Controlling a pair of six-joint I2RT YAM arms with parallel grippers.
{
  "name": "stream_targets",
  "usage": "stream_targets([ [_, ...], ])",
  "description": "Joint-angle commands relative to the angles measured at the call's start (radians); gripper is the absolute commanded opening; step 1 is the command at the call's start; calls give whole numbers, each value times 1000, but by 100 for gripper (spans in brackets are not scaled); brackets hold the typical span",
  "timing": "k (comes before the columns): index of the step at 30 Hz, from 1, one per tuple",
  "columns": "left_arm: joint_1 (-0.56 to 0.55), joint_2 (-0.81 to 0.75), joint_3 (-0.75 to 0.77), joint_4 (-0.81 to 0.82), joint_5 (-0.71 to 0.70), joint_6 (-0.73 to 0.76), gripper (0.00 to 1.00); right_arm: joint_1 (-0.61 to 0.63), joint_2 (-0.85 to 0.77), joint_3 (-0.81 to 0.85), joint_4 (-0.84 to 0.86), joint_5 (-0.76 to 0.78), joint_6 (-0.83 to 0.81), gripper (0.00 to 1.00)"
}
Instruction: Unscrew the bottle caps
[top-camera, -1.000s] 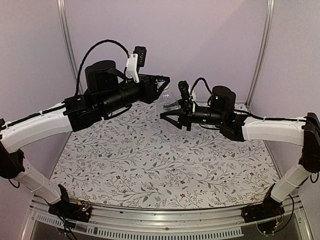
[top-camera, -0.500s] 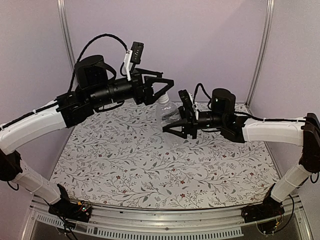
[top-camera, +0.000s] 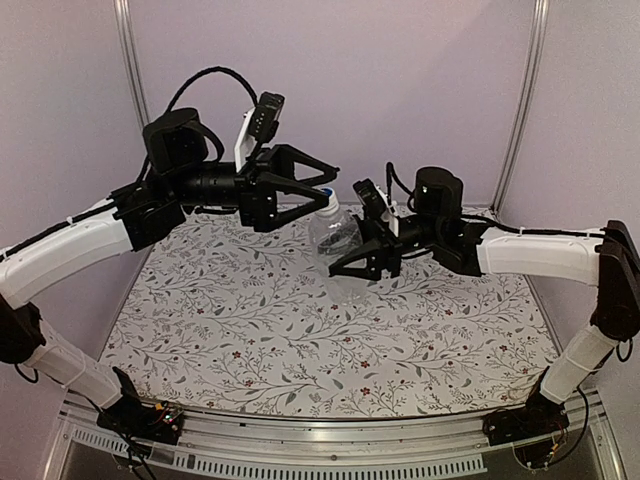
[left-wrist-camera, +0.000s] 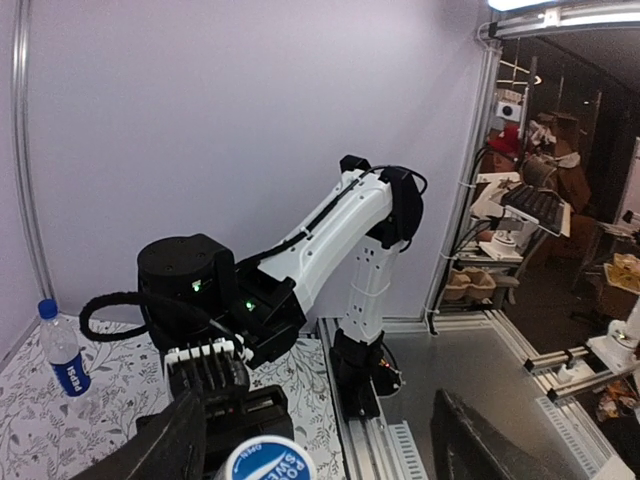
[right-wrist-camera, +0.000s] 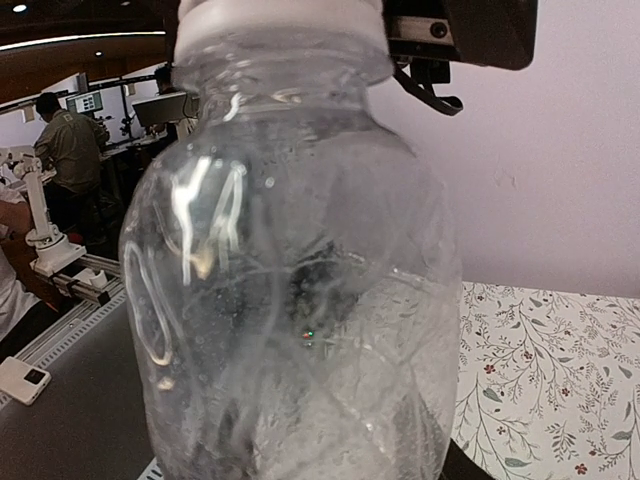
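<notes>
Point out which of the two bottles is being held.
The plain clear plastic bottle without a label: the right tool grips its body. The slimmer clear bottle with the dark blue label stands on the floral table.

Bottles: two. Plain bottle (top-camera: 328, 232), labelled bottle (left-wrist-camera: 62, 352). Blue caps: likely two. Near cap (left-wrist-camera: 265, 462), far cap (left-wrist-camera: 46, 308).

We see the left gripper (top-camera: 329, 187) spread its jaws, closed a second ago, on either side of the bottle cap (top-camera: 324, 194); the plain bottle (top-camera: 338, 238) still hangs at about the same height.
</notes>
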Motion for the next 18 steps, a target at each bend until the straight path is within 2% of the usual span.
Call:
stream_targets([
  [1, 21, 31, 10, 51, 107, -14, 74, 6, 7, 30, -1, -52, 31, 46],
  [7, 24, 56, 16, 68, 117, -27, 66, 8, 2, 30, -1, -53, 51, 46],
  [14, 23, 73, 15, 67, 141, -24, 43, 8, 1, 29, -2, -43, 50, 46],
  [18, 23, 72, 9, 60, 127, -16, 36, 9, 1, 22, -2, -32, 48, 46],
])
